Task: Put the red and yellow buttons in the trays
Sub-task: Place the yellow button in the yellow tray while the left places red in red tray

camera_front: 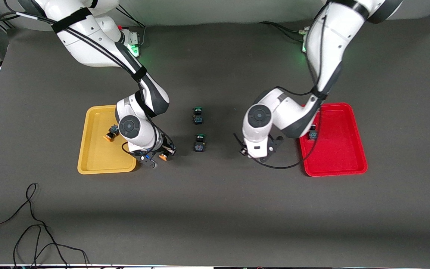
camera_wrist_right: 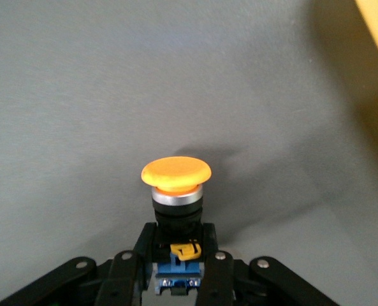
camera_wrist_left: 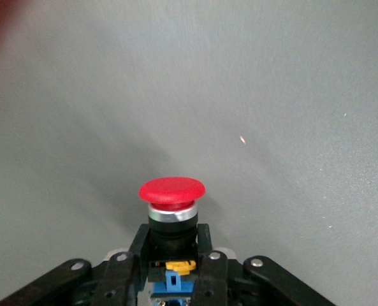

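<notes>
1. The dark grey cloth-covered counter [camera_front: 215, 209] carried a shallow yellow plastic tray [camera_front: 92, 164] and a shallow red plastic tray [camera_front: 340, 164].
2. The right gripper [camera_wrist_right: 178, 264] hung over bare counter just beside the yellow tray, fingers [camera_wrist_right: 138, 261] clenched on an orange-yellow-capped push-button switch [camera_wrist_right: 176, 173].
3. The left gripper [camera_wrist_left: 172, 264] hung over bare counter near the red tray, fingers [camera_wrist_left: 209, 261] clenched on a red-capped push-button switch [camera_wrist_left: 172, 190].
4. Another orange-yellow-capped switch [camera_front: 111, 133] lay in the yellow tray; a small dark switch [camera_front: 312, 133], cap colour unclear, lay in the red one.
5. Two green-capped switches [camera_front: 198, 115] sat between the grippers.

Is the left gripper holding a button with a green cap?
No, the left gripper is shut on a red-capped button, seen in the left wrist view.
</notes>
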